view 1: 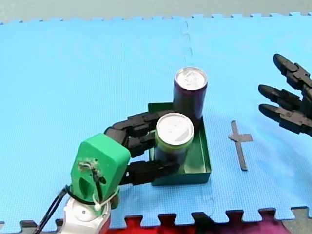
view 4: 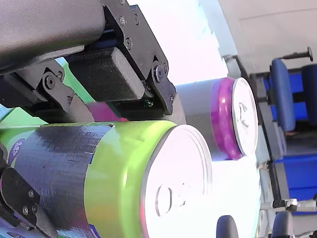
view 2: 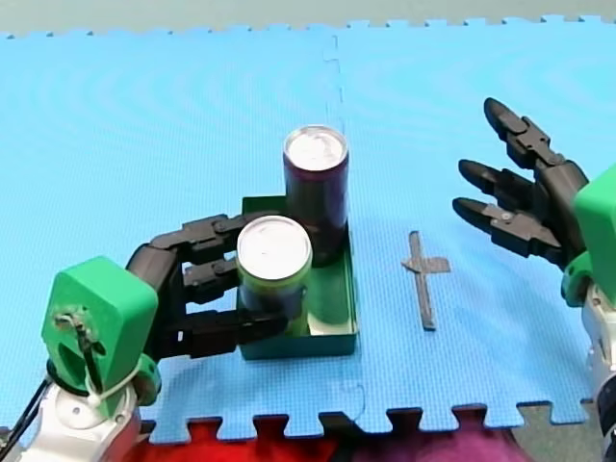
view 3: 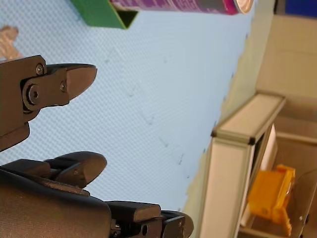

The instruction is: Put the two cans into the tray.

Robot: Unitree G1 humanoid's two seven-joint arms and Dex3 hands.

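A purple can stands upright at the far end of the green tray. My left hand is shut on a green-and-dark can, holding it upright over the tray's near end. I cannot tell whether its base touches the tray floor. The second wrist view shows this green can between the fingers, with the purple can just behind it. My right hand hovers over the mat to the right of the tray. The first wrist view catches the purple can and a tray corner.
A dark tape cross lies on the blue foam mat between the tray and my right hand. The mat's jigsaw front edge runs close below the tray.
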